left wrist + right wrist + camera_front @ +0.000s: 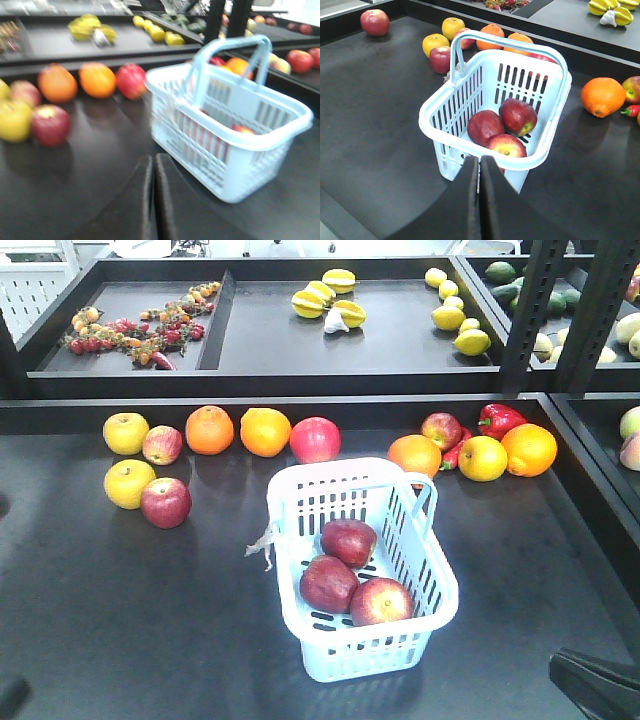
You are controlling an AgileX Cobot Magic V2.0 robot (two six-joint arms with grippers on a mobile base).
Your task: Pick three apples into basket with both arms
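The pale blue basket (360, 655) stands on the black table, right of centre, with a frayed string on its left rim. Three dark red apples lie inside it: one at the back (348, 540), one at the left (328, 583), one at the front (381, 602). The right wrist view looks down on the basket (427, 117) and these apples (518, 115) (485, 127) (507, 146). My right gripper (480, 159) is shut and empty, just outside the near rim. My left gripper (153, 159) is shut and empty, low over the table left of the basket (240, 165).
Loose fruit lines the back of the table: yellow apples (125, 433), a red apple (166, 502), oranges (209, 430), another red apple (315, 440), a red pepper (500, 420). A raised shelf (260, 370) behind holds more fruit. Black posts (530, 310) stand at the back right.
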